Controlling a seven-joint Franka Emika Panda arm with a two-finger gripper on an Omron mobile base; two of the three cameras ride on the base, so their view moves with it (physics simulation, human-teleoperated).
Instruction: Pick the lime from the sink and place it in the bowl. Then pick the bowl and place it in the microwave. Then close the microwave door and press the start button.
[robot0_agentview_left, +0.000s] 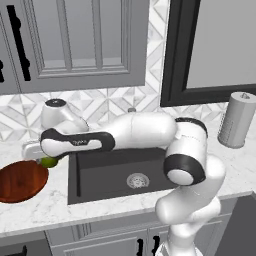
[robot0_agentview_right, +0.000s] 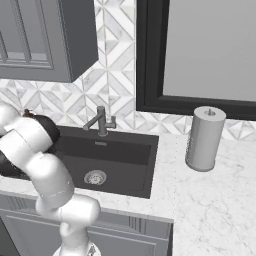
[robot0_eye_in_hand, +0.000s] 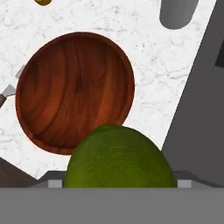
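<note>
- Closest to the hand camera: lime (robot0_eye_in_hand: 118, 157), yellow-green with a dimpled skin, held up between the gripper's fingers and hiding most of them. In the left base view the gripper (robot0_agentview_left: 44, 159) has the lime (robot0_agentview_left: 48, 161) pinched at its tip, just above the counter's strip between sink and bowl. Judged light, firm and round, so apt to roll or squirt out; a grip across its widest part suits it.
- Beneath and just beyond the lime: bowl (robot0_eye_in_hand: 75, 92), reddish-brown wood, glossy grained inside, nothing in it, resting on the marble counter (robot0_eye_in_hand: 144, 57) left of the sink. Judged stiff, light and slick; the rim is the likely place to hold it later.
- Right of the bowl: sink (robot0_agentview_left: 120, 172), a dark basin with a round metal drain, set into the counter's middle.
- At the sink's back edge: faucet (robot0_agentview_right: 101, 121), grey metal.
- Far right of the counter, near the wall: grey paper towel roll, upright.
</note>
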